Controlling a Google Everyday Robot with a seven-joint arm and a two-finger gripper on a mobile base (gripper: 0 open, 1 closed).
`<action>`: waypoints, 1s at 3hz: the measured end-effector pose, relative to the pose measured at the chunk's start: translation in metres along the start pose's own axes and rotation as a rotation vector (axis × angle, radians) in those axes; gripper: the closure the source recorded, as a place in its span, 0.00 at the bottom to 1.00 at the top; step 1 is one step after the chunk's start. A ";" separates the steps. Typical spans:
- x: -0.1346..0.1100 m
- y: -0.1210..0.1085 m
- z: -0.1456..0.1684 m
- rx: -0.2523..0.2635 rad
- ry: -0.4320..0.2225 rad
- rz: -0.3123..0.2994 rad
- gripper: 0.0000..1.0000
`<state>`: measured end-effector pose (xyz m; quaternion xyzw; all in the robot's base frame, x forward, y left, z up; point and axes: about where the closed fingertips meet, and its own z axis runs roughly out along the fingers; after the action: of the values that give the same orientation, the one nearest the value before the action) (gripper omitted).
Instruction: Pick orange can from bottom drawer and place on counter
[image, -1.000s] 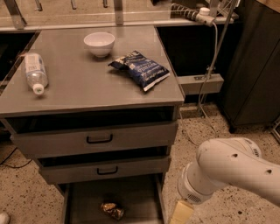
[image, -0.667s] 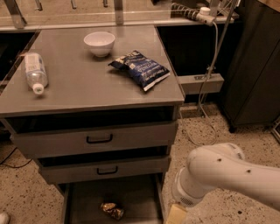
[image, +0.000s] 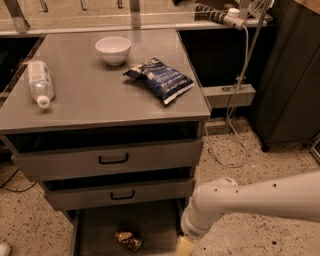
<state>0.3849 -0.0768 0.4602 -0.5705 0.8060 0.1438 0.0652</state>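
Note:
The orange can (image: 128, 240) is small, shiny and dented. It lies on its side in the open bottom drawer (image: 95, 230), near the lower edge of the camera view. The counter (image: 100, 97) is the grey top of the cabinet above. My white arm comes in from the right. My gripper (image: 184, 247) hangs at the drawer's right front corner, to the right of the can and apart from it. Only its pale upper part shows; the rest is cut off by the bottom edge.
On the counter are a white bowl (image: 113, 49), a blue chip bag (image: 161, 80) and a clear plastic bottle (image: 39, 82) lying at the left. Two drawers with black handles (image: 113, 159) are above the bottom one. A black cabinet (image: 290, 75) and cables stand to the right.
My arm has swung left and lower, bringing the gripper closer to the bottom drawer's right side. The can and counter objects have not moved.

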 end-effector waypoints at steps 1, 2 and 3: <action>0.000 0.000 -0.001 0.002 0.000 -0.001 0.00; 0.003 -0.002 0.030 -0.036 -0.043 0.025 0.00; -0.001 -0.010 0.084 -0.059 -0.114 0.068 0.00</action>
<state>0.3898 -0.0534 0.3794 -0.5355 0.8151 0.2020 0.0894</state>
